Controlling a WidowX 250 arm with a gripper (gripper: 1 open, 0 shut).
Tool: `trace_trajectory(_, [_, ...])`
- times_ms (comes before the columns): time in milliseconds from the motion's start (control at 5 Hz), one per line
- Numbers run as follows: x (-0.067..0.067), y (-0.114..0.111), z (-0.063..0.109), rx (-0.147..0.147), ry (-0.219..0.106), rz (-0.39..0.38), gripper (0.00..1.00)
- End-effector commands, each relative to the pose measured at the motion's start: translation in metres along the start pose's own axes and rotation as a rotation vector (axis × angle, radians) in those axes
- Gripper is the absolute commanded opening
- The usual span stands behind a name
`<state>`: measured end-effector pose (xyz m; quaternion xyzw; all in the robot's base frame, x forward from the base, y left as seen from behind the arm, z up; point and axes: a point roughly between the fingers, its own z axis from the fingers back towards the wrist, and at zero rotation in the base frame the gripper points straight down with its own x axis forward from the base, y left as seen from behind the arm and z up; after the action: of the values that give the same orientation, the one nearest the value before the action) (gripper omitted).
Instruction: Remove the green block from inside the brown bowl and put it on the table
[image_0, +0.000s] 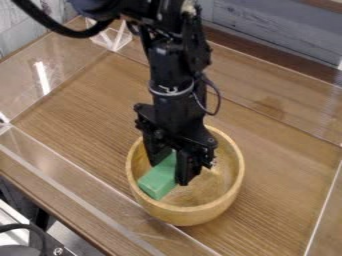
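Observation:
The green block (159, 181) hangs tilted inside the brown bowl (225, 193), its lower end down near the bowl's left inner wall. My gripper (174, 164) points straight down over the bowl and is shut on the upper end of the green block. The black fingers hide the block's top part. The bowl rests on the table (267, 115) near its front edge.
Low clear acrylic walls (40, 160) edge the wood-grain tabletop at the front and left. The black arm (167, 60) with its cables reaches in from the upper left. A grey brick-pattern backdrop stands behind the table.

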<state>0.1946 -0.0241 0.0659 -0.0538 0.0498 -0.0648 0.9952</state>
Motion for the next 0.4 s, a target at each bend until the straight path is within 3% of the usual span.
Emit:
trace_trajectory(0, [0.0059, 0.0028, 0.0184, -0.002, -0.057, 0.009, 0.00])
trace_trajectory(200, [0.0041, 0.0038, 0.0233, -0.007, -0.063, 0.014, 0.00])
